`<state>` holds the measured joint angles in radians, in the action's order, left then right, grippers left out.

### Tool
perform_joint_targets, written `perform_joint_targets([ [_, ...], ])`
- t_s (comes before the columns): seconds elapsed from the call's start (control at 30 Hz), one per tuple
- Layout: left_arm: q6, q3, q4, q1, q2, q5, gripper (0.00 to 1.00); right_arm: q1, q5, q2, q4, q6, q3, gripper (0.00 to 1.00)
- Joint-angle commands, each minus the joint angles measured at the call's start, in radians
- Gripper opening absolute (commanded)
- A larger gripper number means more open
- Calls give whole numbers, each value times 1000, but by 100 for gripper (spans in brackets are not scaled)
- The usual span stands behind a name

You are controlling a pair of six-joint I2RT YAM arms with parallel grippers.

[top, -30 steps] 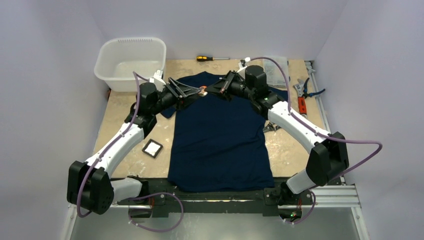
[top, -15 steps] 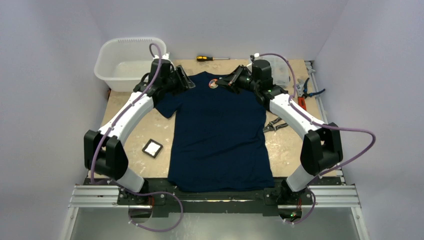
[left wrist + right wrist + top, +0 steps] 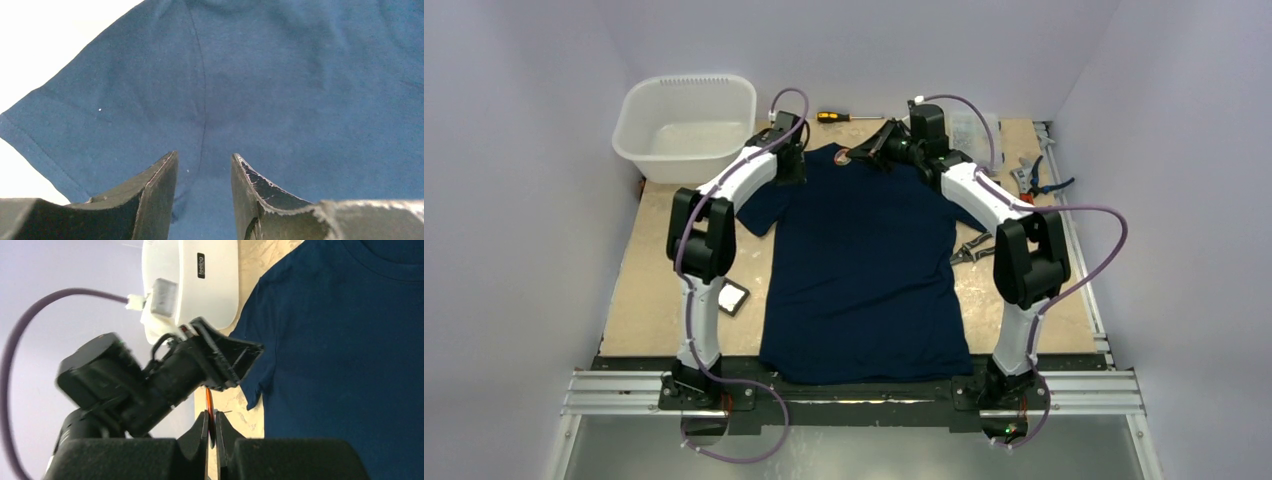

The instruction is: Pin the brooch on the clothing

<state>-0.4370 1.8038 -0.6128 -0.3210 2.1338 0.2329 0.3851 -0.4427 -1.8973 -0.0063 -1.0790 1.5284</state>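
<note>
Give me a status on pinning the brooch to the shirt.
Done: the T-shirt lies flat, and the brooch is picked up, pinched edge-on in the right end effector. In hand: that arm holds it near the collar; the left end effector hangs open over a sleeve seam. Left: the pinning itself.

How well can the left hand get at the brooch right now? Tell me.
Probably yes: the left hand is open, empty and well below and to the left of the brooch, nothing between. The right hand pinches it, leaving most of its disc free.
</note>
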Motion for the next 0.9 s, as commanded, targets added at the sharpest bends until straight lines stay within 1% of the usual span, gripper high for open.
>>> perform_joint_targets([
  [0.0,76,117,-32,7,87,78,42,-2,-37,-47,8,22,97,0],
  [0.1,94,214,-67,13,174,85,41,-3,-39,-89,8,30,132,0],
  [0.13,95,247,-92,17,203,81,39,-2,-41,-108,-9,31,143,0],
  [0.23,95,292,-100,31,249,32,37,-2,-48,-151,-20,31,177,0],
  [0.6,88,270,-82,63,288,-30,27,-3,-51,-280,-42,25,303,0],
  [0.7,87,252,-70,63,287,-52,26,-2,-39,-316,-51,22,331,0],
  [0.87,80,234,-57,63,282,-92,30,2,-26,-365,-63,22,375,0],
])
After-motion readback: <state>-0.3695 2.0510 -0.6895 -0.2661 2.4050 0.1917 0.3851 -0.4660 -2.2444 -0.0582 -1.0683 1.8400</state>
